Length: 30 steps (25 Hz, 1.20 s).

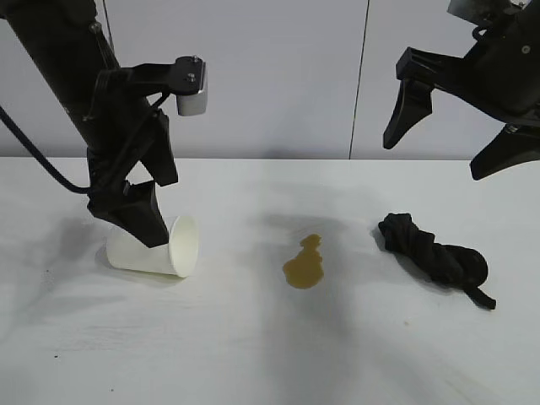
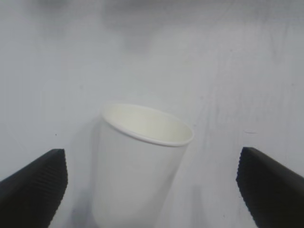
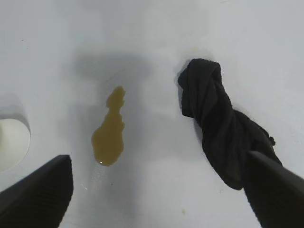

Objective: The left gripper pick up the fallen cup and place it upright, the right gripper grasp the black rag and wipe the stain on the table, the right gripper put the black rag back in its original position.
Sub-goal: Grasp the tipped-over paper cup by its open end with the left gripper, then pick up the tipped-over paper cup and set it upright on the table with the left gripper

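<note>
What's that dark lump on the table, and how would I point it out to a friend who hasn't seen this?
Start at the white table and find the brownish-yellow stain near its middle. On the stain's far side from the fallen white paper cup, below the raised right end effector, lies the black rag. It is the only dark, twisted, rope-like cloth on the table, with a thin tail.

Plain back wall [image 1: 278,76] of pale panels

The wall is a smooth, pale grey-white surface that fills the whole background of the exterior view. A thin dark vertical seam [image 1: 364,84] runs down it right of the wall's middle, from the top edge to the wall's foot. A second faint seam [image 1: 105,13] shows near the wall's upper left corner. The wall's foot is shaded slightly darker.
</note>
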Each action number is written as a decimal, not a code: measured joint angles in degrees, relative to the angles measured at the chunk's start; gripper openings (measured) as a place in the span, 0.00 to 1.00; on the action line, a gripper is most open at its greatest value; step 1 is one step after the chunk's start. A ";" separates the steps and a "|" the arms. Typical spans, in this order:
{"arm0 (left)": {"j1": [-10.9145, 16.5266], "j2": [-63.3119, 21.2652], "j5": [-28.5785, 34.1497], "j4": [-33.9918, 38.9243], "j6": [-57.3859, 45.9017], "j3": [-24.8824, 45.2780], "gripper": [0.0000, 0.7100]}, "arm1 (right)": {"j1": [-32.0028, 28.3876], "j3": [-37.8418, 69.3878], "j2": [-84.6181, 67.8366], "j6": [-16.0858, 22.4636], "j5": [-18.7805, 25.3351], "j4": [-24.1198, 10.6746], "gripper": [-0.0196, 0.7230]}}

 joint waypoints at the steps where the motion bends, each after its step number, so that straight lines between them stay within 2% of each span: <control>1: 0.00 0.14 -1.09 0.00 0.55 0.63 0.97 | 0.00 0.00 0.00 0.00 0.00 0.00 0.93; 11: 0.51 2.31 -7.94 -0.14 2.35 2.62 0.97 | 0.00 0.00 0.00 -0.11 0.00 0.00 0.93; 16: 0.51 5.09 -8.68 -0.19 2.43 2.89 0.95 | 0.00 0.00 0.00 -0.17 0.18 0.00 0.93; 18: 0.51 5.06 -8.88 -0.48 2.43 2.89 0.89 | 0.00 0.00 0.00 -0.31 0.18 0.00 0.93; 23: 0.51 4.86 -8.91 -1.17 2.45 2.89 0.56 | 0.00 0.00 0.00 -0.50 0.18 0.00 0.93; 26: 0.51 4.14 -8.57 -3.44 2.50 2.89 0.50 | 0.00 0.00 0.00 -0.50 0.20 0.00 0.93; 30: 2.04 0.88 -6.37 -10.41 6.51 2.89 0.51 | 0.00 0.00 0.00 -0.50 0.20 0.00 0.93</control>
